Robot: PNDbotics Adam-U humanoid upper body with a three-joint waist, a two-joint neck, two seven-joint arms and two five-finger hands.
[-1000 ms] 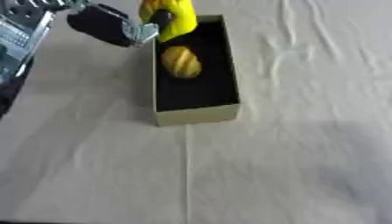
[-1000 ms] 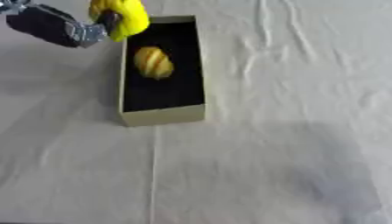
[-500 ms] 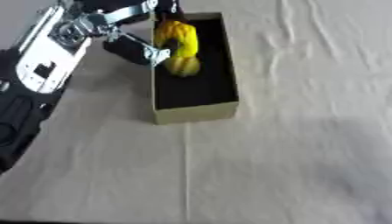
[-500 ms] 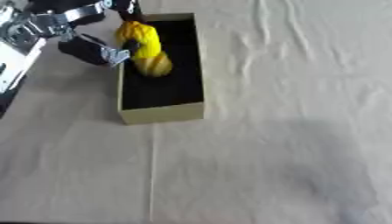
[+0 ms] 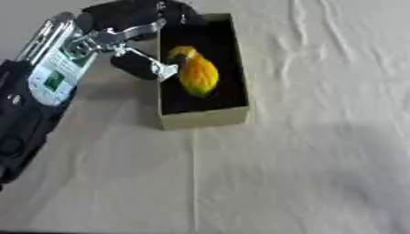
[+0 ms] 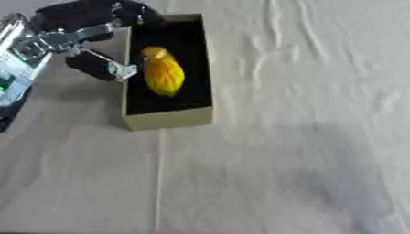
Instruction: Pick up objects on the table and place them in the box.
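An olive cardboard box with a black inside stands at the upper left of the cloth. Two yellow things lie in it, touching. The larger, orange-yellow oval one is in the middle. The smaller, duller yellow one lies just behind it. My left hand reaches in from the left at the box's left wall. Its fingers arch over the far left corner, and the thumb tip sits at the wall beside the yellow things, with nothing held between them. My right hand shows in no view.
A cream cloth with creases covers the table to the right of and in front of the box. My left forearm, silver and black, lies along the left edge.
The left hand came down from the far left with the bright yellow thing, set it in the box on the other one, and its fingers have spread off it.
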